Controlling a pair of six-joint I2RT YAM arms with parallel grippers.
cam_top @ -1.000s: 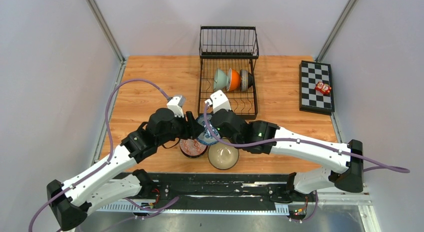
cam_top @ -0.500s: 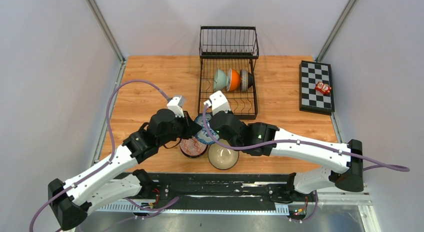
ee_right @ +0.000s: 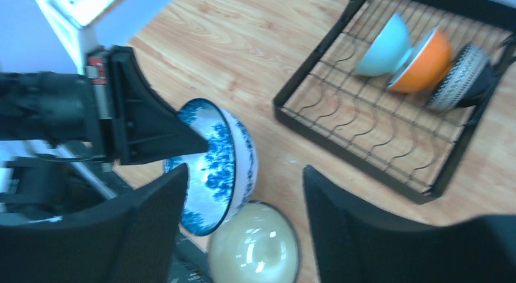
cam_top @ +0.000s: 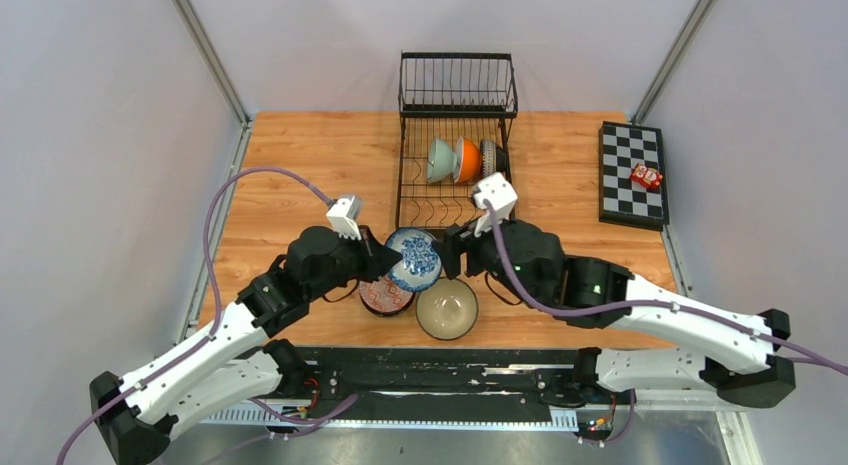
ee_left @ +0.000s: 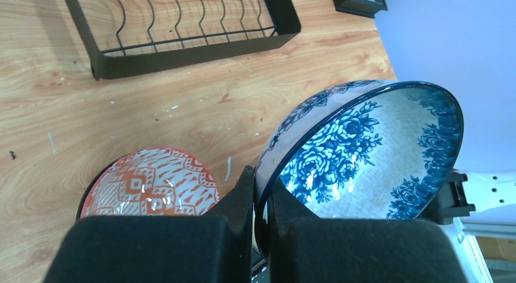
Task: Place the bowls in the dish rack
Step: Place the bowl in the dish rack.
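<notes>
My left gripper is shut on the rim of a blue-and-white floral bowl and holds it tilted on edge above the table. My right gripper stands open just right of that bowl, its fingers apart from it. Below lie a red-patterned bowl and a cream bowl. The black wire dish rack holds a pale green bowl, an orange bowl and a dark patterned bowl.
A checkered board with a small red item lies at the back right of the wooden table. The rack's raised basket stands at the far edge. Grey walls close in both sides.
The left gripper closed on the floral bowl's rim. The right gripper let go of it, opened and drew back to the right. The bowl now shows tilted between the two arms.
</notes>
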